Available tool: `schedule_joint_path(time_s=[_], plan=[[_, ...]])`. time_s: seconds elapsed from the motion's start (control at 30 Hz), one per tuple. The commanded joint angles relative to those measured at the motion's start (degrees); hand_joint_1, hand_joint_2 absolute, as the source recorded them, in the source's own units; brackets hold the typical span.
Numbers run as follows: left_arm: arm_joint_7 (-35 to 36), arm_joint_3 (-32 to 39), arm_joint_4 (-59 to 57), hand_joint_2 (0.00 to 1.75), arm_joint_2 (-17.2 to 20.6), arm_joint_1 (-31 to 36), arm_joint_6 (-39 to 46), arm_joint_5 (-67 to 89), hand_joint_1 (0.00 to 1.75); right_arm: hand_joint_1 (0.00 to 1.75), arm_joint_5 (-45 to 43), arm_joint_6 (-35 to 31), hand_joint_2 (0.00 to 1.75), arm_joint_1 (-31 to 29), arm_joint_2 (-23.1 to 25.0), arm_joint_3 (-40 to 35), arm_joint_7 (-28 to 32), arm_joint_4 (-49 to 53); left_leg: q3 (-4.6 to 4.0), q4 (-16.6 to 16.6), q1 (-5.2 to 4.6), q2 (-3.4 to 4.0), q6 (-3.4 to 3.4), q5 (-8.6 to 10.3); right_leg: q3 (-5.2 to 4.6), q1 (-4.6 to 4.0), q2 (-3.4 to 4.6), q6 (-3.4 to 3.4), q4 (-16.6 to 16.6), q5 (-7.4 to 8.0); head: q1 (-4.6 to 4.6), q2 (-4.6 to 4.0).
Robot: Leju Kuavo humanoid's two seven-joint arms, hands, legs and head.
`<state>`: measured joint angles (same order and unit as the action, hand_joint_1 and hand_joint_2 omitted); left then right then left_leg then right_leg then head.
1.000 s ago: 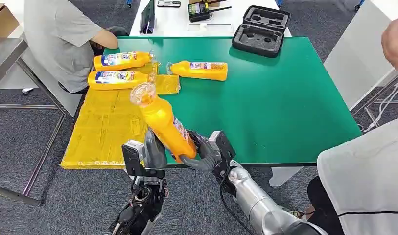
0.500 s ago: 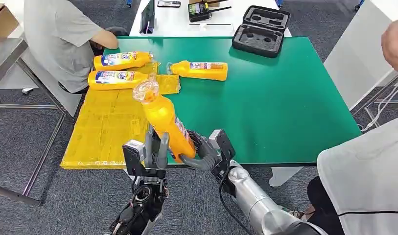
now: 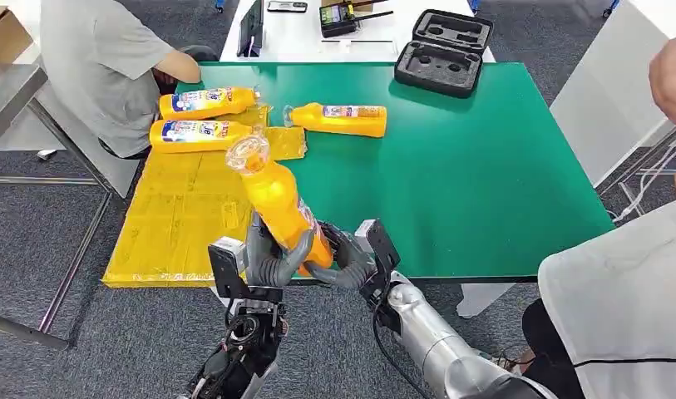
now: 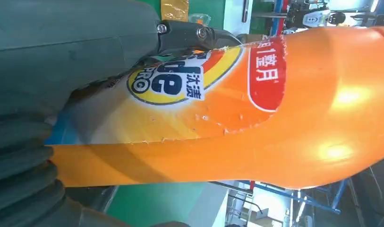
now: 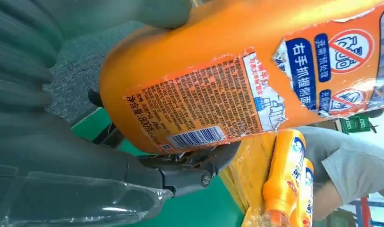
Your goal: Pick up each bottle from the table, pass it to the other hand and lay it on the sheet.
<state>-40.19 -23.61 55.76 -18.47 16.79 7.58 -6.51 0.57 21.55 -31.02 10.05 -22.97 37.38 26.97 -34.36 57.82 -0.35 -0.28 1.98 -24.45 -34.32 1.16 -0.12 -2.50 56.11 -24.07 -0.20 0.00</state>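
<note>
Four bottles: one orange plastic bottle with a clear cap (image 3: 278, 209) is held up, tilted, over the near edge of the green table (image 3: 484, 183); two more orange bottles (image 3: 203, 116) lie on the far end of the yellow plastic sheet (image 3: 172, 220); a fourth orange bottle (image 3: 338, 119) lies on the table just right of the sheet's far corner.
Change: a moment ago the left hand's (image 3: 268, 253) fingers stood apart beside the bottle; now they stand open around its lower body.
Left hand: open around the held bottle, thumb and fingers resting on its label in the left wrist view.
Right hand (image 3: 351, 259): holding the same bottle, gripping its base from the right.
Meaning: the handover looks to be not yet at the shared-grip stage; the likely next step is for the left hand to close.
Risk: the smooth, tilted bottle may slip if the right grip is loose.
Bystanders: a seated person in grey (image 3: 101, 58) at far left, another person (image 3: 625, 307) at near right.
</note>
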Motion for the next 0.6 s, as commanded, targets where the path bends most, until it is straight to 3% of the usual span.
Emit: schedule_joint_path(time_s=[0.03,0.53,0.57,0.6], plan=[[0.2,-1.1,-3.8,1.75,-1.5,1.6,-1.6,-0.2,0.03,1.75,0.8,-0.1,1.75,-3.4,0.3,-0.9,-0.2,-3.5,0.11,0.1,0.06,0.01,-0.09,-0.09,0.14,-0.07,0.0,0.09,0.0,-0.07,0.0,0.0],[0.2,-1.1,-3.8,1.75,-1.5,1.6,-1.6,-0.2,0.03,1.75,0.8,-0.1,1.75,-3.4,0.3,-0.9,-0.2,-3.5,0.05,0.0,0.01,0.0,-0.05,-0.02,0.05,-0.01,-0.01,0.05,0.0,-0.03,0.0,0.0],[0.2,-1.1,-3.8,1.75,-1.5,1.6,-1.7,-0.2,0.47,1.75,0.9,-0.3,1.75,-3.4,0.2,-1.0,-0.2,-3.4,0.14,0.0,0.05,0.02,-0.1,-0.09,0.15,-0.06,0.01,0.1,0.0,-0.08,0.0,0.0],[0.2,-1.3,-3.0,1.75,-1.5,1.4,-2.0,0.6,1.59,1.75,1.7,-1.0,1.75,-3.3,0.2,-1.6,0.0,-3.2,0.07,0.0,0.01,0.01,-0.06,-0.04,0.07,-0.02,-0.01,0.06,0.0,-0.04,0.0,0.0]])
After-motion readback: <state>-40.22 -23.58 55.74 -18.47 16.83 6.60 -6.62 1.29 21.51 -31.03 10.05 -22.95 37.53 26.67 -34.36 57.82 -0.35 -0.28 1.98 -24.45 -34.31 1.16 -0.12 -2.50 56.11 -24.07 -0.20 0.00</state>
